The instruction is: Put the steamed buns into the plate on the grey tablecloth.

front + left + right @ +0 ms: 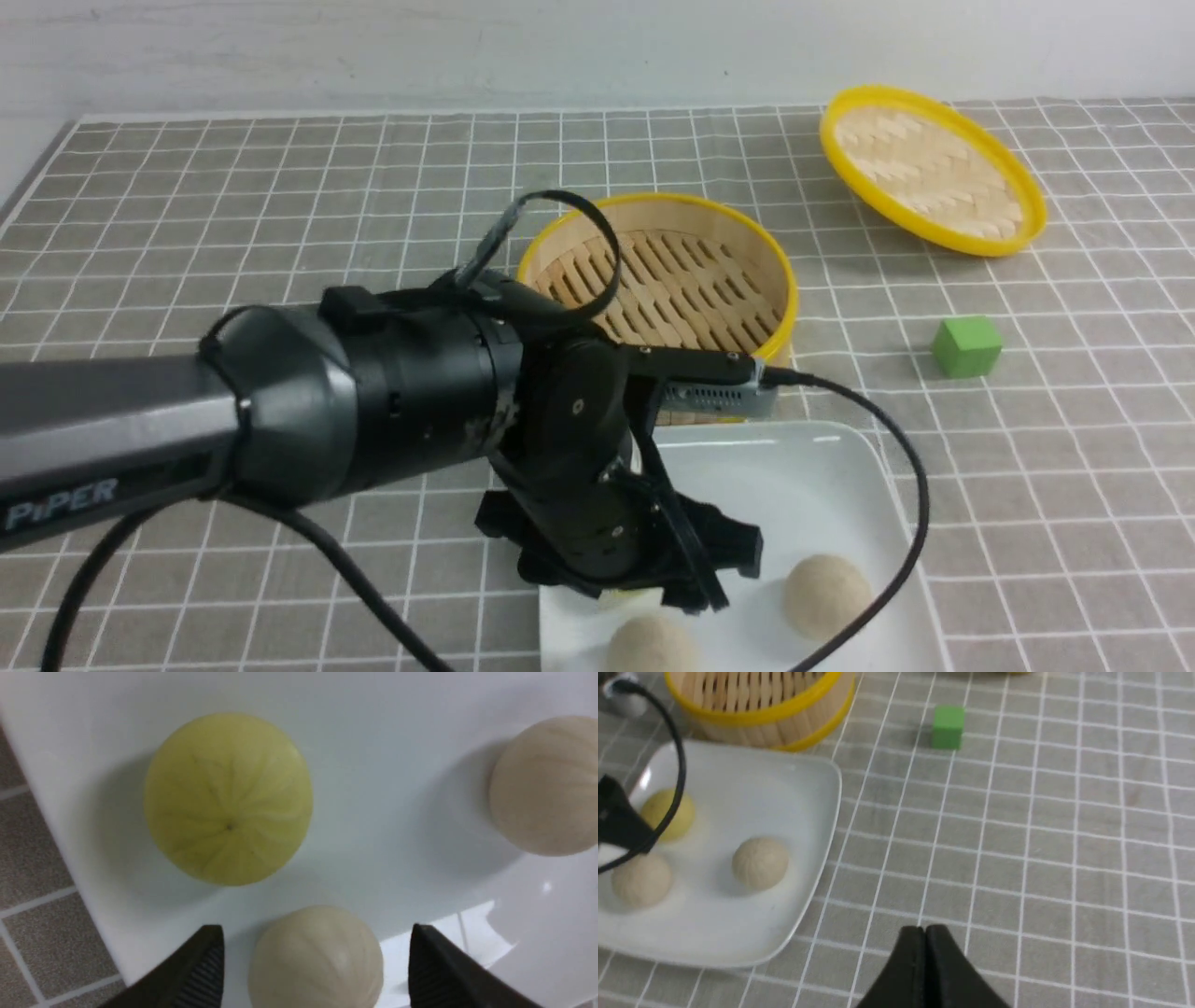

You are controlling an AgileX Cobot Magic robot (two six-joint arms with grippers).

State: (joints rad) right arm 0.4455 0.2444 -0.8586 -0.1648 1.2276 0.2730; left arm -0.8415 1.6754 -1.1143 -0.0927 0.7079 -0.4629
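Housing of the black left arm [280, 411] fills much of the front view and covers the left part of the glossy white square plate [822, 467]. From there only a sliver of the pale yellow round bun [229, 798] shows beneath the left gripper [317, 947], and one beige-white round bun [653, 646] is cut off by the picture's lower edge.

The left gripper hangs over the plate with its ribbed fingers [205, 961] spread wide. In the wrist view that beige-white bun lies between them with a gap on each side, so nothing is clamped. Whether the tips reach the plate cannot be told. The right gripper [927, 940] has its fingers pressed together, empty, above the grey cloth with a white grid [1041, 835].

All three buns sit in the plate, apart from one another, the second beige-white bun [826, 593] nearest its right rim. The plate lies on the cloth just in front of the round yellow-rimmed bamboo steamer [672, 280].
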